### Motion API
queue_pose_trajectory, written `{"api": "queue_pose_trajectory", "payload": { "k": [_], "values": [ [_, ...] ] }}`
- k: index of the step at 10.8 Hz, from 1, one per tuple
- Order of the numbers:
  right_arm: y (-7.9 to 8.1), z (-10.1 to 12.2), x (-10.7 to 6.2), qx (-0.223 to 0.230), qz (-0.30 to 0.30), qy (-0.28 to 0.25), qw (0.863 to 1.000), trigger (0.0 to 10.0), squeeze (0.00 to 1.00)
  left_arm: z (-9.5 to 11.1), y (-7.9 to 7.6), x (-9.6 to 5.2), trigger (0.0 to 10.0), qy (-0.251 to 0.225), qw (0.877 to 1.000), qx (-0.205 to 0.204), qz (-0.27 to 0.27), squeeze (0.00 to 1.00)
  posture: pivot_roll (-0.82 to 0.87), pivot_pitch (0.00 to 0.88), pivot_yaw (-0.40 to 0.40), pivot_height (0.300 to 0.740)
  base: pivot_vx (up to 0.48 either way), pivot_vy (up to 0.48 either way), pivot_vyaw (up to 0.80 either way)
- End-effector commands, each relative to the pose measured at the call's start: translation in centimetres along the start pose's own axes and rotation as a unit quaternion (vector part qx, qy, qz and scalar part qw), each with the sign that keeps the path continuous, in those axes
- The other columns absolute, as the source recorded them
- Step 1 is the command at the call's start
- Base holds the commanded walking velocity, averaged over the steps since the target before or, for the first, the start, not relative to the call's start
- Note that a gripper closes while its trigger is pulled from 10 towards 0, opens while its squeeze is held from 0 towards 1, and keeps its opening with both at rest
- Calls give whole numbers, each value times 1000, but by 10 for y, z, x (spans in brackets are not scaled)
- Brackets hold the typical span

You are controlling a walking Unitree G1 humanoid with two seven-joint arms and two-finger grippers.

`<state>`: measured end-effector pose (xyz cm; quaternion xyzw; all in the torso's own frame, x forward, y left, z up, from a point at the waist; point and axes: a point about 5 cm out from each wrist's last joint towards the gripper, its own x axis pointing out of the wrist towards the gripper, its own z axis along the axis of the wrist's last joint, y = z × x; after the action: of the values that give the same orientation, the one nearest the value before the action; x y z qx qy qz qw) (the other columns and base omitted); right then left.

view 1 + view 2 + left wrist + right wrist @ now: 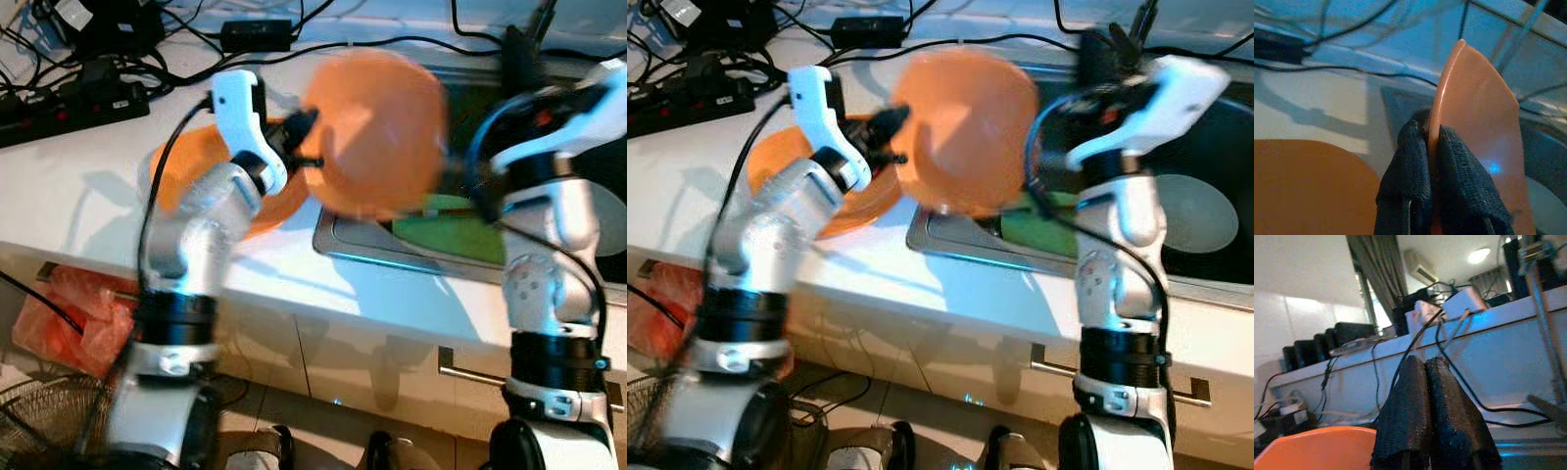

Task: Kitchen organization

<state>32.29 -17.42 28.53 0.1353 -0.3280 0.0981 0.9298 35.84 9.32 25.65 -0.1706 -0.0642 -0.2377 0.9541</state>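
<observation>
Counter: white worktop (78,196) with a steel sink (338,240) set into it on the robot's right; cupboard fronts below, with a metal handle (470,372).
Back of counter: a tangle of black cables (323,44), a black power strip (73,108) and a black adapter (255,34) — no writing on any of them can be read.
Left gripper: (306,137) raised over the near left corner of the sink, its two cloth-covered fingers (1413,171) pinched onto the rim of an orange plate (382,132).
Held plate: lifted off the counter and tilted up on edge, its face blurred; it hangs over the sink's left edge.
Second plate: another orange plate (181,166) lies flat on the counter just left of the sink, partly behind the left arm.
Sink contents: a green board or mat (456,235) lies inside the near part of the basin; a round grey dish or lid (1200,211) sits deeper in the basin to the right.
Right gripper: (1425,377) lifted above the sink's far side, fingers pressed together with nothing between them — pointing towards the back wall and cables.
Below the counter: an orange-red plastic bag (73,313) hangs from a cupboard handle on the left, beside a wire fan guard (39,421).
Labels: no brand or text is legible anywhere.
</observation>
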Motion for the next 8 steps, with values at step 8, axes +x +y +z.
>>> {"api": "queue_pose_trajectory", "payload": {
  "k": [8],
  "values": [
    [2,-18,-9,-10,35,52,998,10000,12,49,-22,-2,10000,-174,980,-13,-95,0,113,143,57,740,0,0,0]
  ]
}}
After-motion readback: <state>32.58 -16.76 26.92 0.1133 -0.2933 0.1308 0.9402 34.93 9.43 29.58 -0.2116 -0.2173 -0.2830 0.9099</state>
